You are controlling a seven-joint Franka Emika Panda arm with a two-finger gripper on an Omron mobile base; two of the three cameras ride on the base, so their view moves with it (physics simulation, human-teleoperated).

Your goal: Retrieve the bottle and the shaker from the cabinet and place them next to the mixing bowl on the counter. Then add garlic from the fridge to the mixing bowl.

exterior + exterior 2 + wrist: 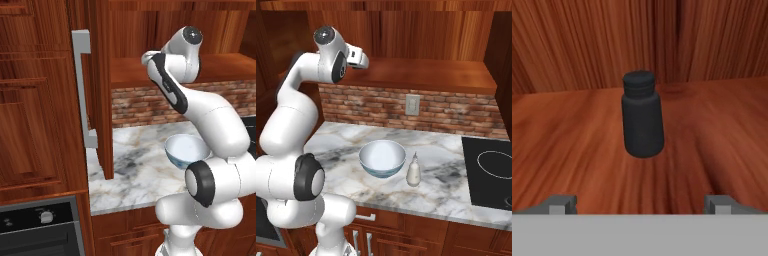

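Shaker (642, 116), a small dark cylinder with a narrower ribbed cap, is what I'm reaching for now. Working outward from my hand camera: the two fingertips (562, 204) sit far apart at the bottom edge, at about seven and five o'clock, so the gripper (641, 205) is fully open and holds nothing. Beyond them, at twelve o'clock and close to centre, the shaker stands upright on the wooden shelf of the cabinet (572, 130), not yet between the fingers. The cabinet's back panel rises behind it.

From the right base camera, the nearest task items are on the counter (446, 150). The mixing bowl (382, 158) sits around the middle, and the bottle (413, 170), cream-white with a thin neck, stands just beside it at the bowl's three o'clock. Farther back and higher, at roughly eleven o'clock, the arm's wrist reaches into the cabinet. The left base camera shows the cabinet door (102, 95) swung open, its grey bar handle (82, 90) at nine o'clock of the arm.

Risks, as I judge them: the shaker is short and light-looking, so if I advance off-centre one finger could nudge it over or push it toward the back panel. Closing too high would catch only the narrow cap, and it might slip free. On withdrawal, the arm swings near the open door, and lowering carelessly could knock the bottle.
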